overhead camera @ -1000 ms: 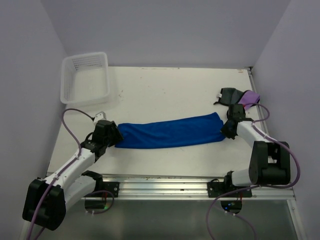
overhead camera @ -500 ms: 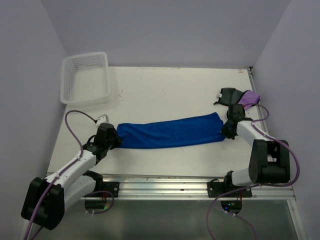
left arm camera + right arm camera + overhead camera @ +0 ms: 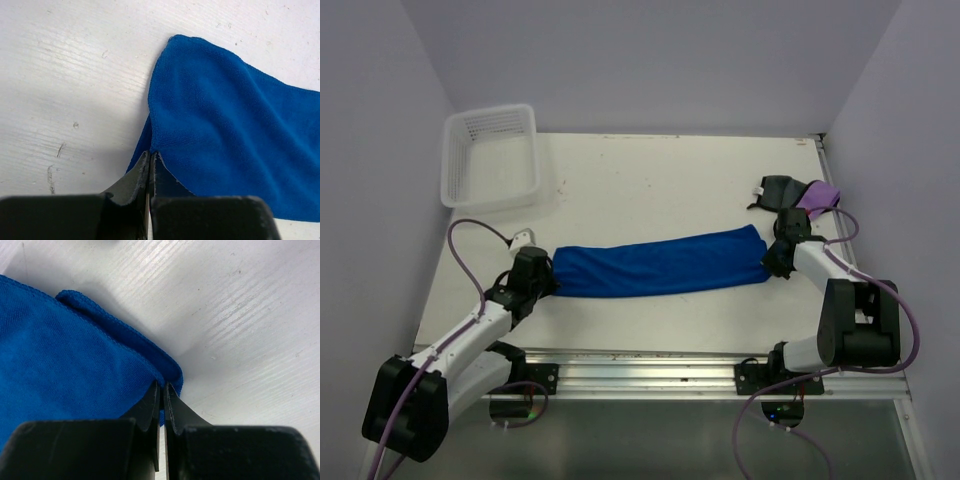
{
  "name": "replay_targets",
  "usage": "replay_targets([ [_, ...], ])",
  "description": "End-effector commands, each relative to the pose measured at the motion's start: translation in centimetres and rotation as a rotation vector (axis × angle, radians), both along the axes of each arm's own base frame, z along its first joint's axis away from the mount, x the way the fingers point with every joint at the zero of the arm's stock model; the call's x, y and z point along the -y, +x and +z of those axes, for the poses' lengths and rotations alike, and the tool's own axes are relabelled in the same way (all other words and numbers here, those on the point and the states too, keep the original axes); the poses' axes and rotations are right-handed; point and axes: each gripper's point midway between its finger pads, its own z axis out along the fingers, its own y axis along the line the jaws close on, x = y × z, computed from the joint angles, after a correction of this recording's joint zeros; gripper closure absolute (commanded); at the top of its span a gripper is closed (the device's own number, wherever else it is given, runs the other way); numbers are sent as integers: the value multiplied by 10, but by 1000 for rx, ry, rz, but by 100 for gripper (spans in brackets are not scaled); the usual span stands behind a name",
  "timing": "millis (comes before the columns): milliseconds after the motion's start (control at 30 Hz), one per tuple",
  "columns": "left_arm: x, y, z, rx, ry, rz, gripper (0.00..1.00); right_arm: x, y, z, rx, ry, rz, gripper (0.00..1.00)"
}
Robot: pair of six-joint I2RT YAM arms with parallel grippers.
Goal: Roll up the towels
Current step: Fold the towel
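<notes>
A blue towel [image 3: 660,264] lies folded into a long strip across the middle of the table, running left to right. My left gripper [image 3: 548,282] sits at its left end, jaws shut on the near corner of the blue towel [image 3: 225,140]. My right gripper [image 3: 770,262] is at the strip's right end, shut on the folded edge of the blue towel [image 3: 75,365]. The left gripper [image 3: 151,155] and the right gripper [image 3: 163,386] each show cloth pinched at the fingertips. A dark grey towel [image 3: 777,192] and a purple towel [image 3: 819,198] lie bunched at the back right.
A white mesh basket [image 3: 490,155] stands at the table's back left corner. A metal rail [image 3: 650,365] runs along the near edge between the arm bases. Walls close in on both sides.
My left gripper has closed from open onto the towel's left corner and shifted slightly toward the near left. The right arm and the towel have stayed put.
</notes>
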Motion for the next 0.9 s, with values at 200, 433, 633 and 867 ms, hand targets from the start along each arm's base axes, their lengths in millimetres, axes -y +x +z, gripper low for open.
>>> replay_targets([
  [200,-8,3,16,35,28,34,100,4,10,14,37,-10,-2,100],
  [433,-9,-7,16,19,-15,82,100,5,9,14,37,-8,-2,100],
  [633,-8,-15,8,-22,-26,86,100,4,6,13,37,-3,1,100],
  [867,-11,-19,3,-54,-9,104,100,3,4,8,29,-3,3,100],
])
